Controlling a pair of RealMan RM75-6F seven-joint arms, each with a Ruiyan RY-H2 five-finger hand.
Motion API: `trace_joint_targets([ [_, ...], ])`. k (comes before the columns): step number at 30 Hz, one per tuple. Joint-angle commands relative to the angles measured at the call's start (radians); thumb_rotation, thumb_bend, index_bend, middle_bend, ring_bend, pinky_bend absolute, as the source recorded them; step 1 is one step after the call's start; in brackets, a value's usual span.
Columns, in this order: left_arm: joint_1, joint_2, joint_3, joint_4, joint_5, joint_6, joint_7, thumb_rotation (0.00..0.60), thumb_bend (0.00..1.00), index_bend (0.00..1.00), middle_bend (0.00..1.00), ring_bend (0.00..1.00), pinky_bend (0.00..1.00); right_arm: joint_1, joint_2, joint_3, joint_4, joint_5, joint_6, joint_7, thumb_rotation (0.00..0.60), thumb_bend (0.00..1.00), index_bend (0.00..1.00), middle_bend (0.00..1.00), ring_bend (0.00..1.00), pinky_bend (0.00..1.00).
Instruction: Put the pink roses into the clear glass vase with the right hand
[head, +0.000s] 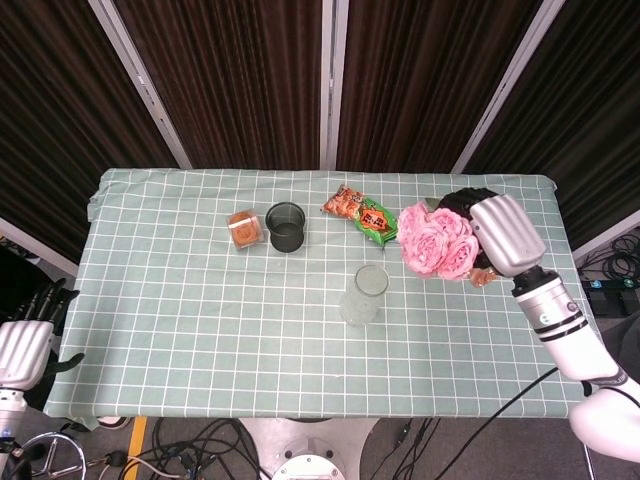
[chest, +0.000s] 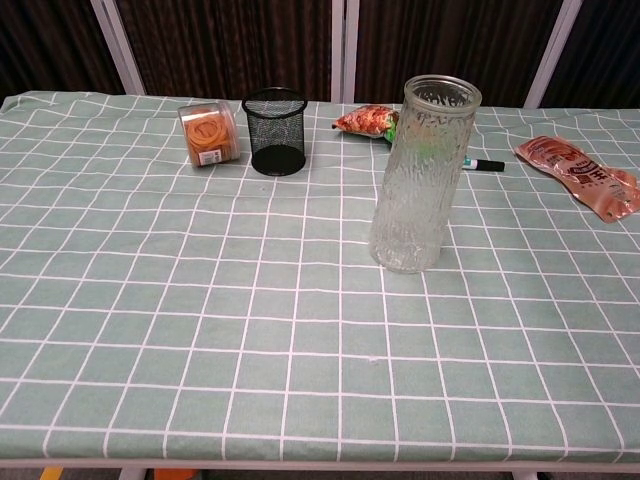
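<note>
Already the right hand (head: 505, 234) holds the bunch of pink roses (head: 438, 240) aloft, right of the tall clear ribbed-glass vase (chest: 422, 175); carrying over and inserting them remain.

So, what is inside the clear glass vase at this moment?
Nothing shows inside the clear glass vase; through its wall only tablecloth and a green packet behind appear. The pink roses are held by the right hand, above the table.

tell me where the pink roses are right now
In the head view, the pink roses are held by the right hand, right of the glass vase; the chest view misses them.
</note>
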Motion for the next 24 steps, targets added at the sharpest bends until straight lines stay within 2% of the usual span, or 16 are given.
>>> trace_joint_targets([
  [1,-0.001,-0.002,0.0,0.0,-0.001,-0.003,0.0,0.6,0.08,0.14,0.01,0.0,0.19,-0.009,-0.007,0.036,-0.062,0.031,0.043,0.063,0.6,0.14,0.54,0.47,0.37,0.42],
  [6,-0.003,-0.004,0.005,0.004,-0.005,-0.013,0.007,0.6,0.08,0.14,0.01,0.0,0.19,-0.029,-0.045,0.065,-0.183,0.075,0.037,0.305,0.6,0.15,0.54,0.47,0.37,0.42],
  [9,-0.001,0.0,0.006,0.0,-0.015,-0.016,0.012,0.6,0.08,0.14,0.01,0.0,0.19,-0.041,-0.042,0.086,-0.217,0.067,0.037,0.406,0.6,0.15,0.54,0.47,0.37,0.42],
  [16,0.0,-0.001,0.007,0.006,-0.023,-0.023,0.004,0.6,0.08,0.14,0.01,0.0,0.19,-0.053,-0.064,0.102,-0.236,0.067,0.045,0.502,0.6,0.16,0.54,0.47,0.38,0.43],
  [24,-0.003,-0.006,0.01,0.015,-0.022,-0.031,0.003,0.6,0.08,0.14,0.01,0.0,0.19,-0.045,-0.111,0.08,-0.193,0.092,0.003,0.527,0.6,0.16,0.54,0.47,0.38,0.44],
])
